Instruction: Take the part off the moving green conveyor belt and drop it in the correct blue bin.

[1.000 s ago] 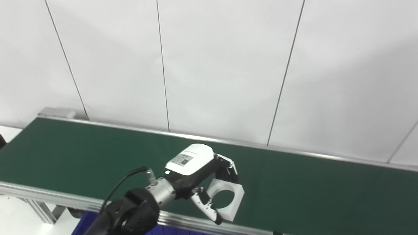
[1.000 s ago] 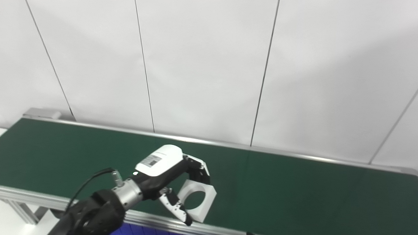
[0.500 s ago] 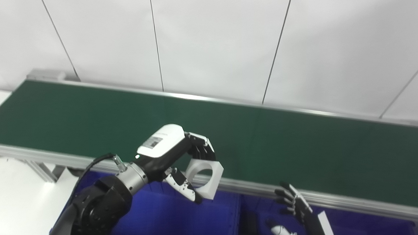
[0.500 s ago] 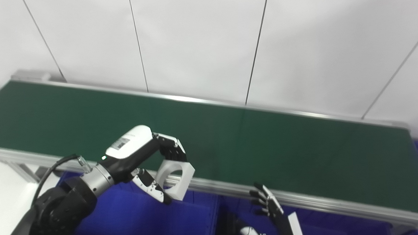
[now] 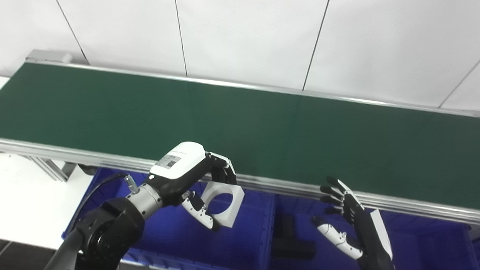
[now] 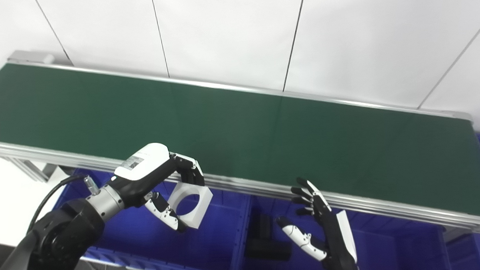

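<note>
One white part (image 5: 221, 202), gripped by the left robot hand (image 5: 193, 180), now hangs seemingly above the blue bin (image 5: 244, 246).

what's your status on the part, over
Left hand shut on white part, held above left blue bin. Right hand open, idle. Black piece in next bin. Nothing blocking.

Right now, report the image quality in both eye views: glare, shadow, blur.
Left eye view: sharp, evenly lit; the white part in the left hand shows crisp edges. Right eye view: equally sharp; soft shadow on the wall's upper right, no strong glare on the green belt.
</note>
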